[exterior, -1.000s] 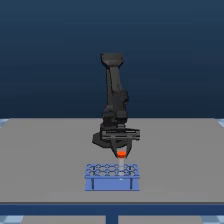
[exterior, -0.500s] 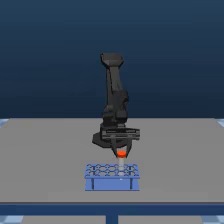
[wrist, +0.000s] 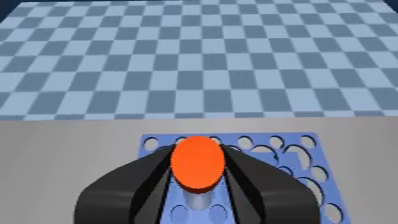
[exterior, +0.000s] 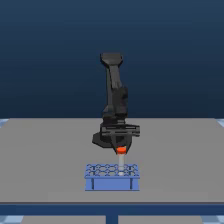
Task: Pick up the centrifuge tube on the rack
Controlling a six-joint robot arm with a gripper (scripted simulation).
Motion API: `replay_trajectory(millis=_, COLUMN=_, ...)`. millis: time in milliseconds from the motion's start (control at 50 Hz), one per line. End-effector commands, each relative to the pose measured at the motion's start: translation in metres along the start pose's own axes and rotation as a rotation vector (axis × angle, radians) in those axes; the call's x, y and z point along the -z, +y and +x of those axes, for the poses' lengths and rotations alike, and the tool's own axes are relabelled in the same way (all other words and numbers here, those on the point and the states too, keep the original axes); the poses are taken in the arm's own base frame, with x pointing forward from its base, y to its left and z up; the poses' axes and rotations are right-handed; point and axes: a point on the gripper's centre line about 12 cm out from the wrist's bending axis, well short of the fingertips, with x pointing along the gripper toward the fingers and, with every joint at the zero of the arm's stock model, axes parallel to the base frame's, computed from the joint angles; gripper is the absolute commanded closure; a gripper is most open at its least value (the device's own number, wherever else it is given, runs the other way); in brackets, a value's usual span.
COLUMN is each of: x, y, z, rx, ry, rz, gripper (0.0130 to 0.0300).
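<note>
The robot arm's gripper (exterior: 120, 146) hung over the light-blue rack (exterior: 112, 183) on the grey table (exterior: 45, 160), jaws clenched on the centrifuge tube (exterior: 121, 156) just below its orange cap — the tube upright, its tip still inside a hole, apparently lifted straight partway out of the grid.

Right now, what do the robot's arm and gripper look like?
The arm is matte black, a chain of chunky rounded segments widening into a flat wrist block. The gripper is black too, with two thick tapering fingers. No cables or markings are visible.
</note>
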Motion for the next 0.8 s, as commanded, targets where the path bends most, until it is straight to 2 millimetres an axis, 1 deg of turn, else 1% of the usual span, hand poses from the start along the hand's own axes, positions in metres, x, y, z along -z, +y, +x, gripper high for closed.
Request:
replay_trajectory(millis=20, x=-0.003, y=0.001, z=-0.002, rx=-0.005, ry=0.007, rz=-0.011, gripper=0.0300)
replay_trajectory(millis=800, x=-0.026, y=0.001, z=-0.015, rx=-0.005, ry=0.007, rz=-0.011, gripper=0.0300)
